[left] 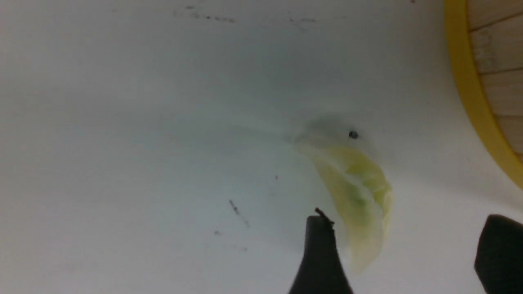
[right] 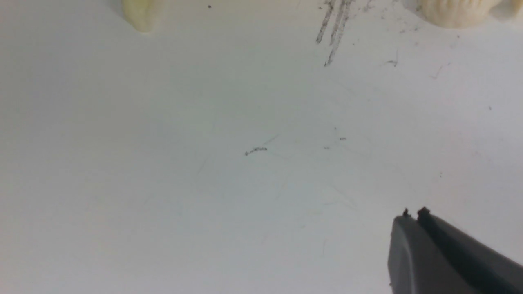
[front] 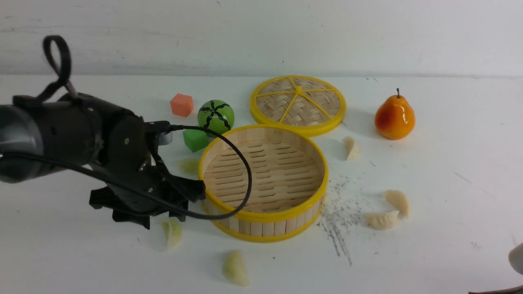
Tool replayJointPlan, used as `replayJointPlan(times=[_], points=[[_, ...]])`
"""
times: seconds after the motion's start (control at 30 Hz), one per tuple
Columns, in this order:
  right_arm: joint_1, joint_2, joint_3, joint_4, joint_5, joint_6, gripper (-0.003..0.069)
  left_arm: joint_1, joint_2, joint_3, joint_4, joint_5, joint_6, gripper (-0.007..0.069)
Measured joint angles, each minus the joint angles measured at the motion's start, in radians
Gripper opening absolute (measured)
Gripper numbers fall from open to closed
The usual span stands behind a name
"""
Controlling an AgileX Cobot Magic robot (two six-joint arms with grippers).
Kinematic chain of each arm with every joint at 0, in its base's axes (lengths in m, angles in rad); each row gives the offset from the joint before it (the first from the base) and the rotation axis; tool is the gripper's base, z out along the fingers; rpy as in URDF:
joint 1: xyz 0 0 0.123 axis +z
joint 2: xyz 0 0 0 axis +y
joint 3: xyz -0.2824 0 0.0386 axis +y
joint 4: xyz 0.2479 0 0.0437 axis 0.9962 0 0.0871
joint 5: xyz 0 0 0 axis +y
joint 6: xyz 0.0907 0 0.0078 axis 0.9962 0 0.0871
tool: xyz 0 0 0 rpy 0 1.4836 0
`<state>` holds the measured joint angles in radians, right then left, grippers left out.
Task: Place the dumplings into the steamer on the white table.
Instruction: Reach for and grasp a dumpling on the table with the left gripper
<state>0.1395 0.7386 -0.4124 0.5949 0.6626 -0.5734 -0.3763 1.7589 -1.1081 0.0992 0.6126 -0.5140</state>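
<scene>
Left hand (left: 408,245) spread wide around green dumpling (left: 359,196) just beside steamer (left: 470,81); we judge it light, soft, slick, so pinch gently across its plump middle. Right hand (right: 412,214) pressed together.

Picture edges cut off the right tool (right: 413,214) and a cream dumpling (right: 453,14).

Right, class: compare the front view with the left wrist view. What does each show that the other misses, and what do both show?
Only the front view: the steamer's empty slatted floor, the lid, the pear, the striped ball, the orange cube, the green cube, three cream dumplings, the frontmost green dumpling.
Only the left wrist view: the clear gap between the left gripper's fingers, another green dumpling close beside one.
Both: that dumpling, the steamer's yellow rim, the white table.
</scene>
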Motion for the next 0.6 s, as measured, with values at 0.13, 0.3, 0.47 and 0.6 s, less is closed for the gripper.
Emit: replayJointPlan(times=[0.13,0.3,0.47,0.6], points=[[0.0,0.0,0.0,0.012,-0.007,-0.003,0.0002,0.0,0.067,0.0,0.006,-0.038,0.0,0.0428],[0.0,0.0,0.0,0.012,-0.015,-0.004,0.0005,0.0,0.096,-0.002,0.013,-0.035,0.001,0.0233],[0.0,0.0,0.0,0.013,-0.018,-0.004,0.0009,0.0,0.077,-0.01,0.026,-0.015,0.001,0.0196],[0.0,0.0,0.0,0.013,-0.022,-0.004,0.0012,0.0,0.006,-0.088,0.026,0.082,0.026,0.0196]])
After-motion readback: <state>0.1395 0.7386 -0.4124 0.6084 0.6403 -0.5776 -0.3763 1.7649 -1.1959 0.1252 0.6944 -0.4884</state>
